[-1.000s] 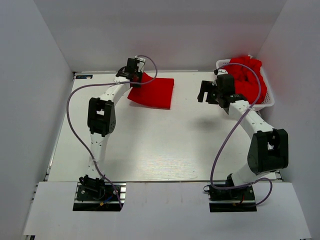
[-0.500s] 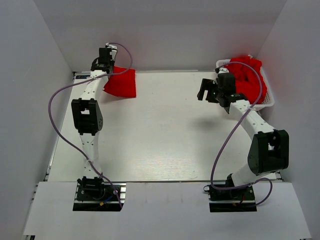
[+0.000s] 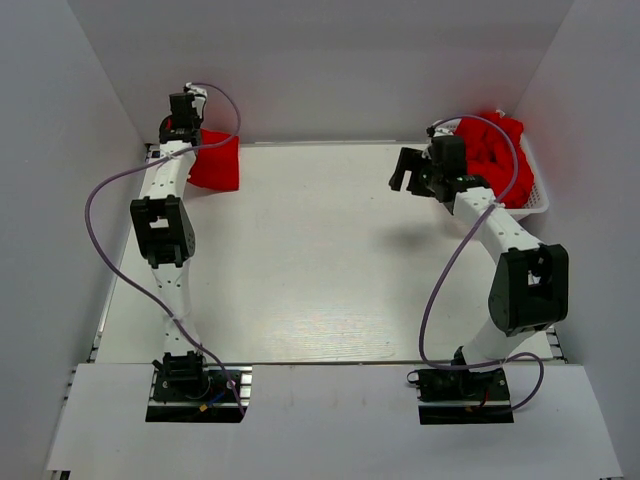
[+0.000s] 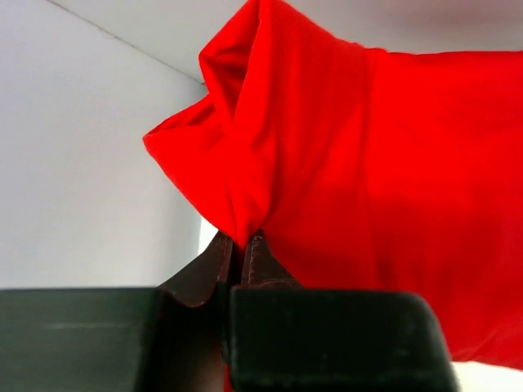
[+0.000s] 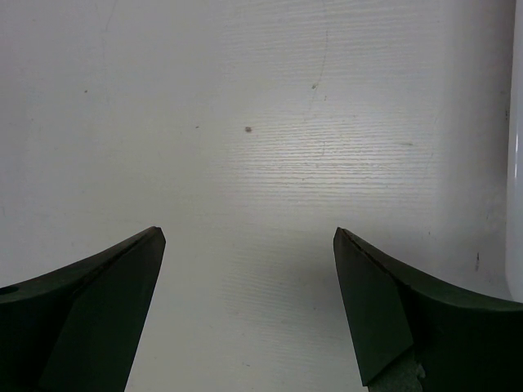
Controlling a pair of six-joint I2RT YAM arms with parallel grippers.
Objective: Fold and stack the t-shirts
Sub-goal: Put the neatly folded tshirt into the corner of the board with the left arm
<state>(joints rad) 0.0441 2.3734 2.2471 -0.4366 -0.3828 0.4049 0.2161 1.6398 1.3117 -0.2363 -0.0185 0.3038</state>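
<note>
- A white, faintly grained table [image 3: 320, 260] lay evenly lit.
- A plain pale back wall [image 3: 320, 70], left wall [image 3: 50, 220] and right wall [image 3: 600, 180] enclosed it.
- A white board [image 3: 330, 420] covered its near edge.

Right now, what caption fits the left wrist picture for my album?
Left gripper pinches a bunched fold of the red t-shirt.

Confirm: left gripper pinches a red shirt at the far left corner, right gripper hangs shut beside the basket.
One error: the right gripper is open, as the right wrist view shows. The left gripper does pinch the red shirt.
</note>
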